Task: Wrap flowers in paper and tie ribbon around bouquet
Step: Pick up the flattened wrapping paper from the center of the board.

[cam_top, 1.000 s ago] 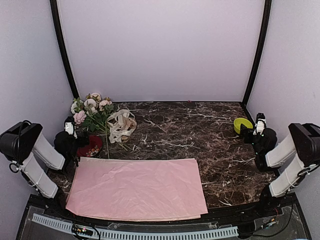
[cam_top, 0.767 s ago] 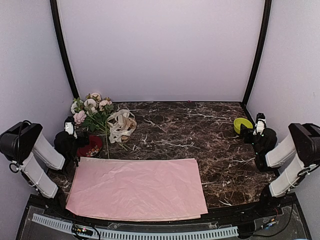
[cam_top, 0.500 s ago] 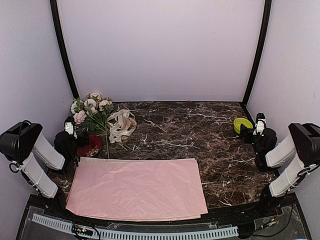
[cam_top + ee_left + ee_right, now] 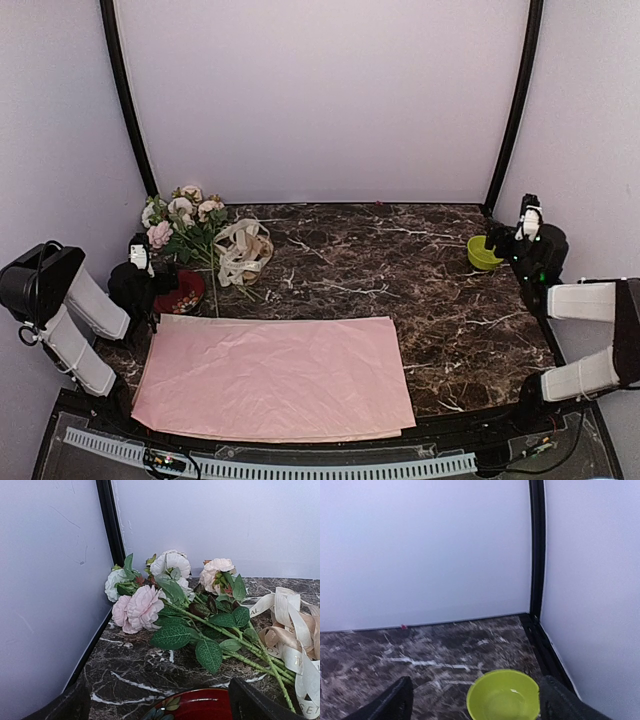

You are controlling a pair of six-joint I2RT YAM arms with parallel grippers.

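Left wrist view: the left gripper gapes wide and empty at a red bowl, the flowers lying just beyond it by the far left wall. The right gripper, likewise wide and empty, faces a green bowl, well apart from them

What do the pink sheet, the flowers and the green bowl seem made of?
The pink sheet looks like thin matte paper: it lies flat with fine creases. The flowers seem artificial, probably fabric petals on plastic stems: the leaves look uniform and stamped. The green bowl looks like smooth plastic, given its bright sheen.
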